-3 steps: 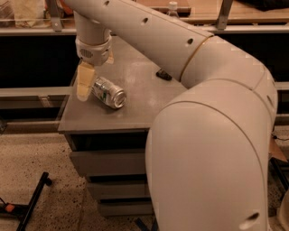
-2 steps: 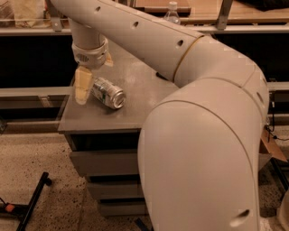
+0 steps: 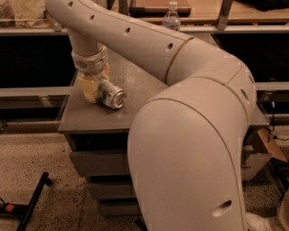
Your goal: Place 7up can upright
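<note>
The cream-coloured two-finger gripper (image 3: 96, 87) hangs pointing down from a ribbed grey wrist, low over the left part of the grey flat table top (image 3: 92, 121), near its left edge and closer to the front left corner than to the back one. It sits right at the rear end of the small silver aluminium 7up can (image 3: 113, 95); it is closing, but whether it has clamped on the can yet cannot be told. The can lies on its side on the table top, its shiny round end facing the front edge and slightly right. The thick cream arm (image 3: 189, 135) sweeps from the wrist across the table and fills the right foreground. Behind the arm, a clear plastic water bottle (image 3: 171, 17) stands upright on the back part of the table top
</note>
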Available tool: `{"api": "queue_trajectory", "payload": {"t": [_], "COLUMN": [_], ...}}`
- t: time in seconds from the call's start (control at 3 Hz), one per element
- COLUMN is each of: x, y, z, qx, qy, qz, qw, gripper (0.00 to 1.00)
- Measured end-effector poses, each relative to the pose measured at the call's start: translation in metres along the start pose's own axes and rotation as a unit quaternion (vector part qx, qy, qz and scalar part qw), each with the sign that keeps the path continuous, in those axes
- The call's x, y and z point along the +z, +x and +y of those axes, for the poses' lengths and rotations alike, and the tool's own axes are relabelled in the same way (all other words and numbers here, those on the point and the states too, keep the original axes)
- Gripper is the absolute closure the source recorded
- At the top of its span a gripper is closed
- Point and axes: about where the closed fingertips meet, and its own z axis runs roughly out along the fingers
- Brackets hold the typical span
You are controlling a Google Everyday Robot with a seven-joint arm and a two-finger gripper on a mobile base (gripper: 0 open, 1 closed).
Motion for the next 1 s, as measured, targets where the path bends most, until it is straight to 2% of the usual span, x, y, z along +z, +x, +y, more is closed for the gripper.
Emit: {"api": "queue_trajectory", "payload": {"t": [0.33, 0.67, 1.0], "x": [0.001, -0.019, -0.052], "y": [-0.001, 0.004, 0.013], "z": [-0.002, -0.019, -0.033], "qx": [0.003, 0.004, -0.009], "qy": [-0.005, -0.008, -0.007], "qz": [-0.001, -0.036, -0.110], "qw": [1.0000, 0.9993, 0.9939], "gripper": [0.64, 0.88, 1.00]}}
